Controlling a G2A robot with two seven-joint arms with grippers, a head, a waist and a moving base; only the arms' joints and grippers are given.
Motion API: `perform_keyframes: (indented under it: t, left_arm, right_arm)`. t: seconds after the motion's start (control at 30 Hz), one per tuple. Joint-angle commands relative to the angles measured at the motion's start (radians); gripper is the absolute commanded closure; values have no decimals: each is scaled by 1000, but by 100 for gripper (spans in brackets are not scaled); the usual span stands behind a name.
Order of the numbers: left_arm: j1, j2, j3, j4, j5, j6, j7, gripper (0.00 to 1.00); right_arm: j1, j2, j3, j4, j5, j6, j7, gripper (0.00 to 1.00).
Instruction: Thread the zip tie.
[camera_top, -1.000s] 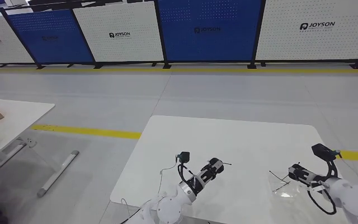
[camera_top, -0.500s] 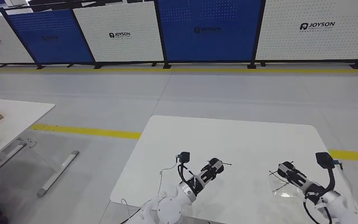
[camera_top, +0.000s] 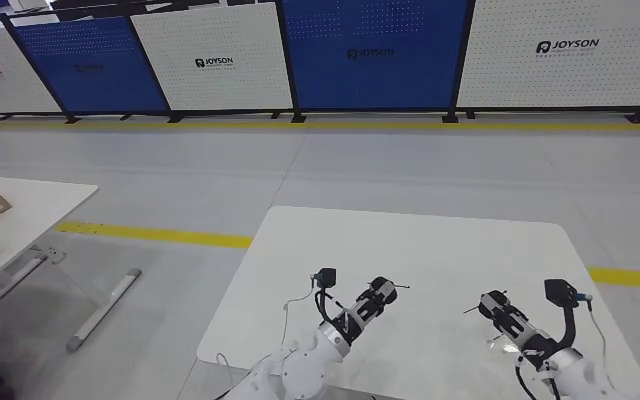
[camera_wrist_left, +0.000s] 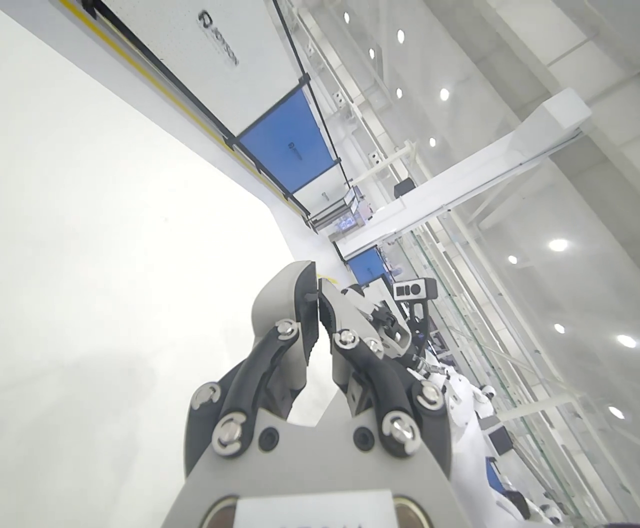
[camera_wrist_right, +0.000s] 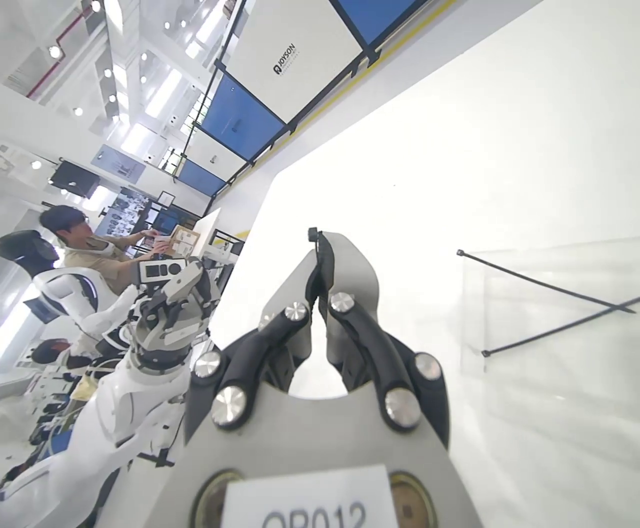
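My right gripper (camera_top: 484, 302) (camera_wrist_right: 316, 245) is shut on a black zip tie, whose small head (camera_wrist_right: 313, 233) pokes out at the fingertips; a thin tail (camera_top: 470, 308) juts toward the left arm. My left gripper (camera_top: 388, 288) (camera_wrist_left: 318, 292) hovers over the table's front middle, shut on a thin black strip (camera_top: 402, 287) that looks like another zip tie. Roughly a forearm's length of table separates the two grippers. Two more zip ties (camera_wrist_right: 540, 282) (camera_wrist_right: 550, 332) lie crossed on a clear plastic sheet (camera_wrist_right: 550, 390) beside the right gripper.
The white table (camera_top: 420, 240) is bare toward the back. The clear sheet (camera_top: 505, 345) lies near the front right edge, partly under the right arm. Another white table (camera_top: 30, 200) stands far off to the left.
The right gripper has moved left, away from the clear sheet and toward the left arm, with a zip tie in it. The left arm has barely shifted.
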Motion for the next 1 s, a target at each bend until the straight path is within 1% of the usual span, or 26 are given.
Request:
perform_keyframes:
  t: [0.0, 0.2, 0.23, 0.27, 0.33, 0.4, 0.47, 0.5, 0.53, 0.77, 0.8, 0.83, 0.87, 0.9, 0.97]
  left_arm:
    - [-5, -7, 22, 8, 47, 27, 65, 100]
    - [-5, -7, 22, 8, 47, 27, 65, 100]
    - [-5, -7, 22, 8, 47, 27, 65, 100]
    - [-5, -7, 22, 8, 47, 27, 65, 100]
    - [-5, -7, 22, 8, 47, 27, 65, 100]
    - [-5, -7, 22, 8, 47, 27, 65, 100]
    - [-5, -7, 22, 8, 47, 27, 65, 100]
    - [-5, -7, 22, 8, 47, 27, 65, 100]
    - [-5, -7, 22, 8, 47, 27, 65, 100]
    - [-5, -7, 22, 8, 47, 27, 65, 100]
    - [-4, -6, 26, 6, 43, 25, 38, 100]
    - [-8, -3, 23, 6, 50, 24, -8, 100]
    - [-11, 3, 9, 6, 82, 29, -51, 100]
    - [-7, 8, 2, 3, 97, 31, -81, 100]
    - [6, 16, -15, -11, 96, 16, -145, 100]
  right_arm:
    - [0, 0, 0, 0, 0, 0, 0, 100]
    - [0, 0, 0, 0, 0, 0, 0, 100]
    - [-3, -2, -3, -1, 18, -18, -12, 100]
    - [-12, -7, -7, 4, 59, -63, -34, 100]
    - [-23, -12, -12, 12, 76, -118, -69, 100]
    - [-28, -20, -32, 14, 77, -163, -129, 100]
    - [-11, -27, -55, 23, 117, -191, -135, 100]
    - [10, -30, -66, 34, 122, -181, -130, 100]
    - [26, -32, -78, 47, 124, -159, -113, 100]
    - [26, -32, -78, 47, 124, -159, -113, 100]
    - [26, -32, -78, 47, 124, -159, -113, 100]
    - [26, -32, -78, 47, 124, -159, -113, 100]
    - [26, -32, -78, 47, 124, -159, -113, 100]
    - [26, -32, -78, 47, 124, -159, -113, 100]
    - [26, -32, -78, 47, 124, -159, -113, 100]
